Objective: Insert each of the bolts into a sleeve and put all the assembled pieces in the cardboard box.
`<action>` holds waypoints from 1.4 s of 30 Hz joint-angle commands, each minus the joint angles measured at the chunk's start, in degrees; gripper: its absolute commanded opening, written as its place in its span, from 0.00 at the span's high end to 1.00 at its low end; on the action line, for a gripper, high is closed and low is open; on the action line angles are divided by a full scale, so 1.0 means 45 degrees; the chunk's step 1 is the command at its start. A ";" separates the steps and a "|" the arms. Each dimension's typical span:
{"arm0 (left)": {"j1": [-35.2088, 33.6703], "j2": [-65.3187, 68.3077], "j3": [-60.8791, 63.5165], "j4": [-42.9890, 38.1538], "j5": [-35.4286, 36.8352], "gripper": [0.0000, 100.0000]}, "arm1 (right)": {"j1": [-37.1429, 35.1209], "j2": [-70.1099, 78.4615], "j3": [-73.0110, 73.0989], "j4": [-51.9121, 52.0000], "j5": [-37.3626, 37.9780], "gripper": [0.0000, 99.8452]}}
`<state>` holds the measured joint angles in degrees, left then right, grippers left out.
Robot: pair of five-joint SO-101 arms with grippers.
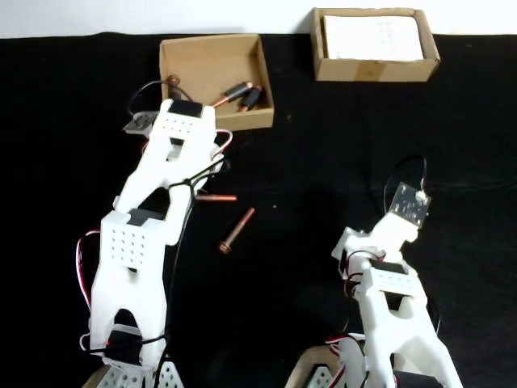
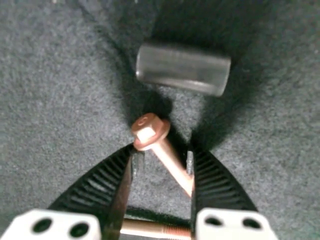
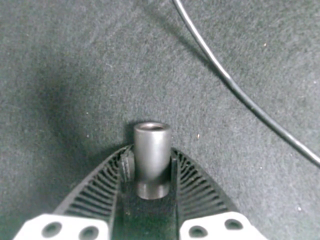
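Two claws, one gripping a part: my left gripper [image 2: 162, 154] is closing around a copper bolt [image 2: 150, 131], its head near a lying sleeve [image 2: 183, 68]; my right gripper [image 3: 151, 154] clamps an upright sleeve [image 3: 151, 142].

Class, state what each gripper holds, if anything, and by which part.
Left gripper: nothing yet, still closing around a bolt. Right gripper: a sleeve, pinched around its lower sides.
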<state>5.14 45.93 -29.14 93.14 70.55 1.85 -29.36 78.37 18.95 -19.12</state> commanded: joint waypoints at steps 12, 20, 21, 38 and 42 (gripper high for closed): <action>-0.0029 -0.0068 -0.0147 0.0000 -0.5197 0.99 | 0.0264 -0.0049 0.0225 0.0088 -0.0039 0.99; -0.0010 -0.0088 -0.0166 0.0020 -1.1917 0.99 | 0.0264 -0.0049 0.0225 0.0088 -0.0039 0.99; 0.0010 -0.0088 -0.0166 -0.0020 -1.2640 0.99 | 0.0264 -0.0049 0.0225 0.0088 -0.0039 0.99; 0.1143 -0.0068 -0.0166 0.0000 -1.7661 0.91 | 0.0264 -0.0049 0.0225 0.0107 -0.0039 0.99; 0.1104 -0.0010 -0.0147 0.0020 -1.7661 0.84 | 0.0264 -0.0049 0.0225 0.0107 -0.0039 0.99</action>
<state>8.04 46.29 -29.05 93.14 -8.48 1.85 -29.36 78.46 18.95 -19.12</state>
